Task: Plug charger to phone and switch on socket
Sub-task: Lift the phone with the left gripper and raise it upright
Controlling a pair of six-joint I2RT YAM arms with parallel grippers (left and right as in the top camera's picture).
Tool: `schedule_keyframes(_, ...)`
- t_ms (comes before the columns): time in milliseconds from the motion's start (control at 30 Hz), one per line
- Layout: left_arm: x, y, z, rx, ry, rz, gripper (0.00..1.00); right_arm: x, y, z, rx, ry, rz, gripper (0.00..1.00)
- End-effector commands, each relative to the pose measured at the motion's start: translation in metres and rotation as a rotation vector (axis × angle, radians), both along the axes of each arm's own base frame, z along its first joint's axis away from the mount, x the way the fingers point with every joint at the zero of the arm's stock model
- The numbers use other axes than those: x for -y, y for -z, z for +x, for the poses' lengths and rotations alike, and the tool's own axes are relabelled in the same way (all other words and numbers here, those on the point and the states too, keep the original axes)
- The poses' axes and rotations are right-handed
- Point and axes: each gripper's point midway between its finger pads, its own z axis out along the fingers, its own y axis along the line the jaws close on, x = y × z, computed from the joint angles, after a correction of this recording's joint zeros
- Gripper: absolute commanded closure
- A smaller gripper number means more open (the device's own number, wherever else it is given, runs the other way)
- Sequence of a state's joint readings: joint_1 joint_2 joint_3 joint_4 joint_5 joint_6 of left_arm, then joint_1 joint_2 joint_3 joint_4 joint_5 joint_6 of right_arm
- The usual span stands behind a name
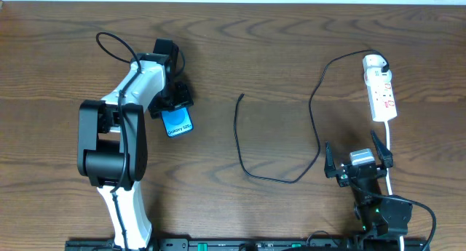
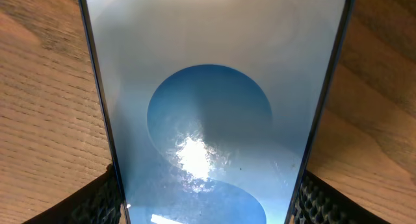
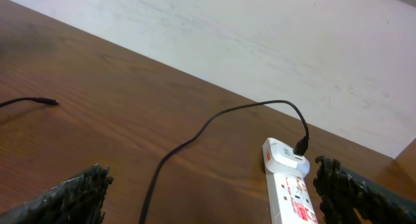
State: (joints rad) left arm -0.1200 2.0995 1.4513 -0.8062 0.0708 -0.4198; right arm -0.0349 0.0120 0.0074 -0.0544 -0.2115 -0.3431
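The phone point(image 1: 178, 123), blue-screened, lies at the left of the table. My left gripper point(image 1: 172, 105) is shut on its far end. In the left wrist view the phone point(image 2: 208, 107) fills the gap, with both black pads point(image 2: 97, 201) against its dark edges. The charger point(image 1: 251, 172) is a thin black cable. Its free tip point(image 1: 242, 97) lies mid-table, apart from the phone. Its black plug point(image 3: 301, 146) sits in the far end of the white socket point(image 1: 381, 87) at the right. My right gripper point(image 1: 357, 158) stands open just short of the socket point(image 3: 289, 185), holding nothing.
The socket's white cord point(image 1: 389, 145) runs toward the front edge past my right gripper's finger. The charger cable loops across the wood between the two arms. A pale wall point(image 3: 260, 36) lies beyond the table's far edge.
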Motion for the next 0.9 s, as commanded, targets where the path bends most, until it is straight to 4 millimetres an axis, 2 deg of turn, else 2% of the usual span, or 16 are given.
schedule_keyframes(0,0.008,0.035,-0.019,-0.087,0.013,-0.023,0.34,0.0,0.001,0.0,-0.003,0.001,0.017,0.01)
schedule_keyframes(333,0.004,0.031,-0.017,-0.081,0.003,-0.024,0.34,0.0,0.001,0.0,-0.003,0.001,0.017,0.01)
schedule_keyframes(633,0.002,0.006,-0.013,-0.056,-0.003,-0.029,0.34,0.0,0.001,0.0,-0.003,0.001,0.017,0.01)
schedule_keyframes(867,0.011,-0.004,-0.016,-0.056,-0.008,-0.081,0.35,0.0,0.001,0.0,-0.003,0.001,0.017,0.01)
